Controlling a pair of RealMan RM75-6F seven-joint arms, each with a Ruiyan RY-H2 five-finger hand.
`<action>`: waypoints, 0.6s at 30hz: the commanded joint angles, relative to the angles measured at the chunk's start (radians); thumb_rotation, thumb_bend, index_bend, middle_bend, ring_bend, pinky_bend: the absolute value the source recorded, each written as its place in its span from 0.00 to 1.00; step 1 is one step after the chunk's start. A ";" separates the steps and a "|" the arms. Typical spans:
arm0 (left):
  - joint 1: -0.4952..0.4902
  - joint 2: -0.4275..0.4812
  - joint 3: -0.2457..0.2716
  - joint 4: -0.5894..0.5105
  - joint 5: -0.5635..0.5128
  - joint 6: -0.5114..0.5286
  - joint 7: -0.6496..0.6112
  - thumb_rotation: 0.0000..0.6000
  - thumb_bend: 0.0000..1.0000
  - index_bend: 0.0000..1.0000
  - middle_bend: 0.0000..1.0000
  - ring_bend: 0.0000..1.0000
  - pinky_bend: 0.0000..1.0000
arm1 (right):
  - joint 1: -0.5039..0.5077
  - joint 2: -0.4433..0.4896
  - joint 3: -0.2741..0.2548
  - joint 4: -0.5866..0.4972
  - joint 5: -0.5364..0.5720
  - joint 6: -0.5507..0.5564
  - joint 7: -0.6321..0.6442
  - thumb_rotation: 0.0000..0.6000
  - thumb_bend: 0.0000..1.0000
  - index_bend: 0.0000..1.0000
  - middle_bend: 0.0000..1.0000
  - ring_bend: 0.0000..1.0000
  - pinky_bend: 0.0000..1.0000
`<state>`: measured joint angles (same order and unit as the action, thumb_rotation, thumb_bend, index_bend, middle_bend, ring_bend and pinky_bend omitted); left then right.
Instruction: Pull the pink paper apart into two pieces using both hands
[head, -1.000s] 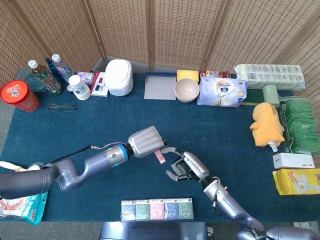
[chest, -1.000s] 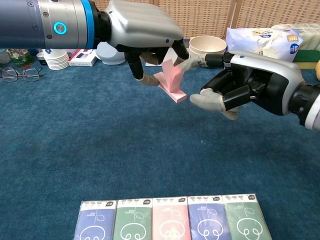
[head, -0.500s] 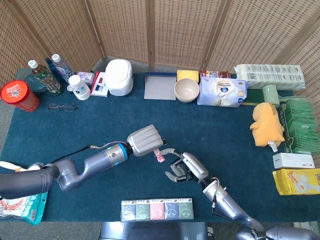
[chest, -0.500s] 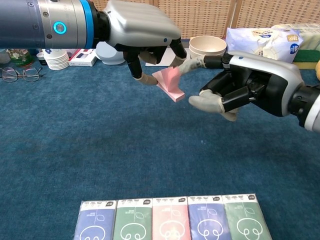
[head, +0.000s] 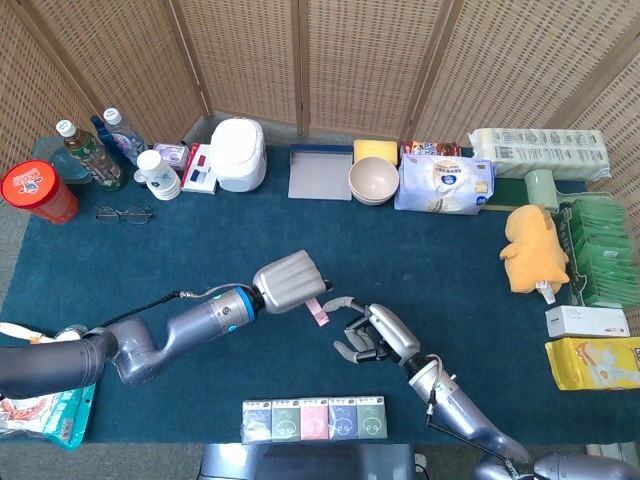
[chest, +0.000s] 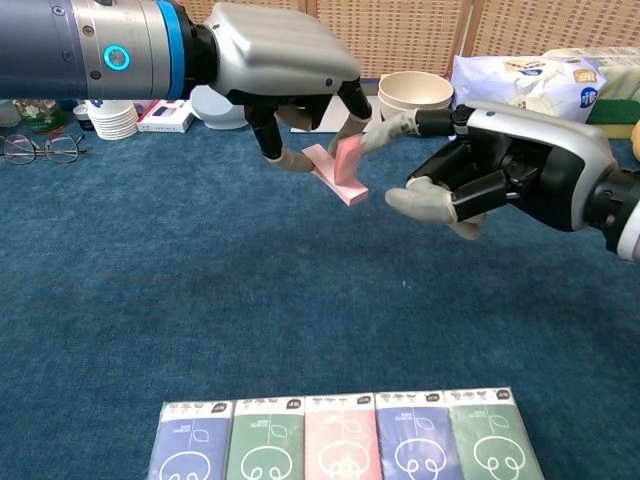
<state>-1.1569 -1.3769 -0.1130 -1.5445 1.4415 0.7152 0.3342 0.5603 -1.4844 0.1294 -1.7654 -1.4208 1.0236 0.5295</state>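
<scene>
- Head view: pink paper (head: 319, 313) hangs mid-table under the left hand (head: 290, 282); right hand (head: 378, 335) sits at its 4 o'clock.
- Chest view: left fingers (chest: 291, 158) pinch the paper (chest: 340, 172) — the right hand's (chest: 500, 170) outstretched finger touches it, the rest curl empty. Looks thin and floppy, so grip both sides of the top edge.

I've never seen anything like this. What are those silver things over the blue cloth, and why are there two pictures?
They are two robot arms ending in mechanical hands. One picture looks down from the robot's head, the other looks forward from its chest. The left hand holds a pink paper above the blue table; the right hand has one finger stretched out to the paper's upper edge. On the table lie a row of tissue packs, a bowl, bottles, glasses and a yellow plush toy.
</scene>
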 joint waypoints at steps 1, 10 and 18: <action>-0.001 -0.001 0.000 -0.001 -0.001 -0.001 0.001 1.00 0.39 0.64 1.00 0.96 0.98 | 0.001 -0.002 0.000 0.000 -0.001 0.000 -0.003 1.00 0.39 0.31 0.91 0.88 0.81; -0.004 -0.001 -0.002 -0.007 -0.011 -0.009 0.009 1.00 0.39 0.64 1.00 0.96 0.98 | 0.003 -0.017 0.004 0.003 0.010 0.001 -0.025 1.00 0.39 0.34 0.91 0.88 0.81; -0.012 -0.010 -0.006 -0.012 -0.034 -0.026 0.019 1.00 0.39 0.64 1.00 0.96 0.98 | 0.007 -0.025 0.008 0.006 0.021 -0.005 -0.032 1.00 0.39 0.35 0.91 0.88 0.81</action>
<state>-1.1678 -1.3861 -0.1179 -1.5560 1.4081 0.6904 0.3525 0.5671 -1.5090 0.1367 -1.7590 -1.4003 1.0184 0.4978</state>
